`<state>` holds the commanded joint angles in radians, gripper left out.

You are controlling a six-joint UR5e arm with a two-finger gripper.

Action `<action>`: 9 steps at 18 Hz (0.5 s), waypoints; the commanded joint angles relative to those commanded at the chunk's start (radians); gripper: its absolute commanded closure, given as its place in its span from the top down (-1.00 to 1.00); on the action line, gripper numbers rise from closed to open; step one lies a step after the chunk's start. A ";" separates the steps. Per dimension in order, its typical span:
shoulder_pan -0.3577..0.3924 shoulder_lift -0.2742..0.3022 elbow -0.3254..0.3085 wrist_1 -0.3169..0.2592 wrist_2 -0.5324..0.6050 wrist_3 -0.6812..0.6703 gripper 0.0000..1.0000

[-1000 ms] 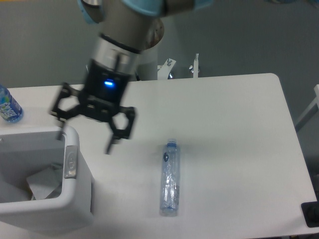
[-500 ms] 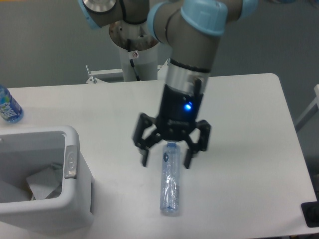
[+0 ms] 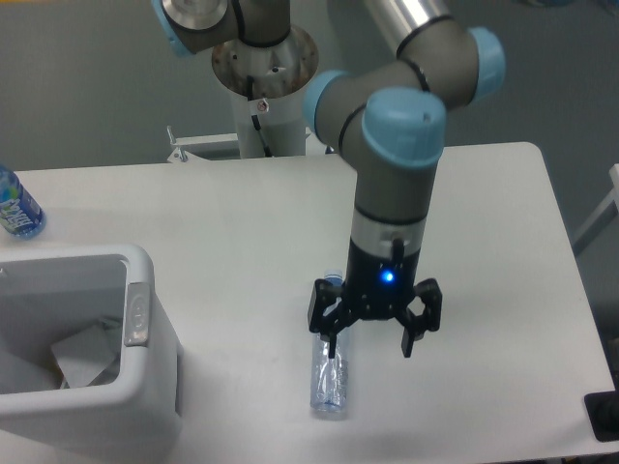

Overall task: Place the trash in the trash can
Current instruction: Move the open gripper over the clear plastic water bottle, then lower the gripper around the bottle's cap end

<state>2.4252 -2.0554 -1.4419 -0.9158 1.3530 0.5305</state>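
Note:
A long clear crushed plastic bottle lies on the white table, its bluish cap end visible just above the gripper's left finger. My gripper hangs open well above the table; its left finger is over the bottle's upper part and its right finger stands to the right of it. The white trash can stands at the lower left with a grey oval button on its rim. Inside it lies a crumpled white wrapper.
A blue-labelled water bottle stands at the table's far left edge. The arm's base column rises behind the table. A dark object sits at the table's lower right corner.
The gripper has travelled from above the trash can's rim rightwards across the table and down, now still well above the crushed bottle. It stayed open. The bottle has not moved.

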 joint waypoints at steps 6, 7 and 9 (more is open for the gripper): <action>-0.034 -0.108 0.011 0.005 0.020 0.100 1.00; -0.035 -0.115 0.011 0.005 0.020 0.100 1.00; -0.052 -0.126 -0.002 0.003 0.021 0.091 1.00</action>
<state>2.3732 -2.1813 -1.4434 -0.9127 1.3744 0.6213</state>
